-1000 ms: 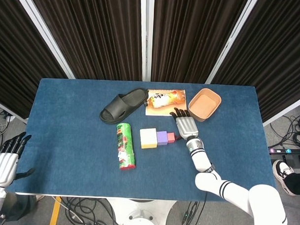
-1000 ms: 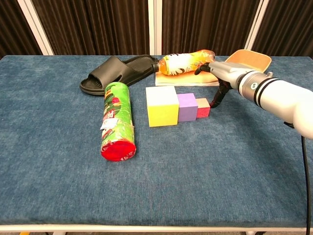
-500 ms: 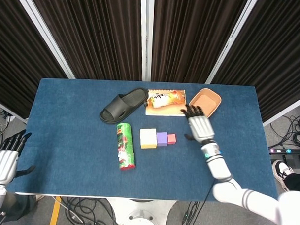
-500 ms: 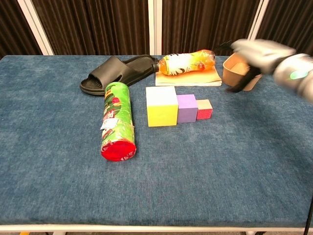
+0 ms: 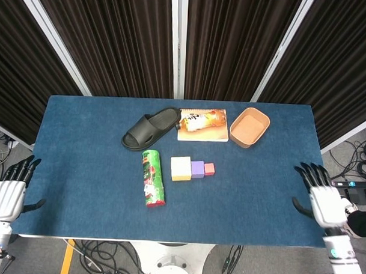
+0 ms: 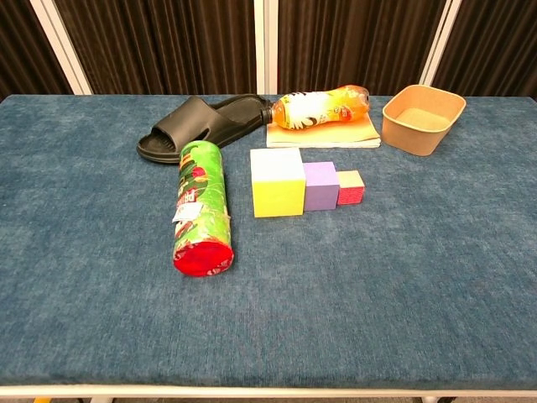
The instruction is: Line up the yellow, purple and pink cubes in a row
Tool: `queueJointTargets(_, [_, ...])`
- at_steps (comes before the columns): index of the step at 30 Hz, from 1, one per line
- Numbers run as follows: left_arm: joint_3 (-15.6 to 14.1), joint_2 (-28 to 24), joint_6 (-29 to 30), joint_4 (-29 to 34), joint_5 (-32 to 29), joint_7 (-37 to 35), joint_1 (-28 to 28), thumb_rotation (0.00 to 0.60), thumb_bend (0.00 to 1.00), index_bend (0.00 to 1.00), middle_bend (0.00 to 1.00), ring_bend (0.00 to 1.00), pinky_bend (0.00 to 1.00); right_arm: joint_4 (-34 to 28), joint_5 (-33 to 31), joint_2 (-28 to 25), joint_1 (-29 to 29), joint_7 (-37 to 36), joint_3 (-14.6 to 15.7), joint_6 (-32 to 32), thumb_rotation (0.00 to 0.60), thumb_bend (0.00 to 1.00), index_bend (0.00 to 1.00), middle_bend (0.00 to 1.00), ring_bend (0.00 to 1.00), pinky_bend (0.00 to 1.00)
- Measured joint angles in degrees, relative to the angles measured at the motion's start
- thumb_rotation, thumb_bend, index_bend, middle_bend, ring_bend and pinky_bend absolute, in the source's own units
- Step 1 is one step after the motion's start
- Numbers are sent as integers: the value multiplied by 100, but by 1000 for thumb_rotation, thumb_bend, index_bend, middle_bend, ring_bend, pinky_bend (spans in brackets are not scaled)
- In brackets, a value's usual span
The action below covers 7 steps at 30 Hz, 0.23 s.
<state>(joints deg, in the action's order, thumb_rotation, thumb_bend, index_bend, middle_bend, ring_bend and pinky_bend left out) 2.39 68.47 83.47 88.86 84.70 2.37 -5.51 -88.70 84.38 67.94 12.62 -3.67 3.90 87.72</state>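
Head view shows the blue table [image 5: 80, 139] from above, with the three cubes lying in a touching row near its middle: the yellow cube [image 5: 180, 168] on the left, the purple cube [image 5: 197, 169] against its right face, and the small pink cube [image 5: 209, 168] against the purple one. Just left of the row, a green snack can [image 5: 152, 177] lies on its side with its red end toward the near edge. Farther back, a black slipper [image 5: 150, 128] rests to the left of a tan notebook [image 5: 216, 135], and an orange drink bottle [image 5: 200, 119] lies on its side on top of that notebook. A tan paper bowl [image 5: 250, 127] stands upright just right of the notebook. Both arms are at the sides of the table: the left robot hand [image 5: 8, 194] hangs beyond the near left corner, and the right robot hand [image 5: 323, 199] hovers over the right edge close to the near right corner, each empty with fingers spread apart and well away from the cubes. Chest view shows no hand; there the yellow cube [image 6: 277, 182] stands tallest, the purple cube [image 6: 320, 185] is lower, and the pink cube [image 6: 350, 186] is lowest, their near faces roughly level.
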Motion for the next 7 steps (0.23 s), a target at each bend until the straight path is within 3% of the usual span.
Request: queueJointTargets(7, [-14,-34,104,111,31,81,42,600,50,135,156,107,157,150,416,-48,-491,-278,149,490,600,225,120,81,0,0])
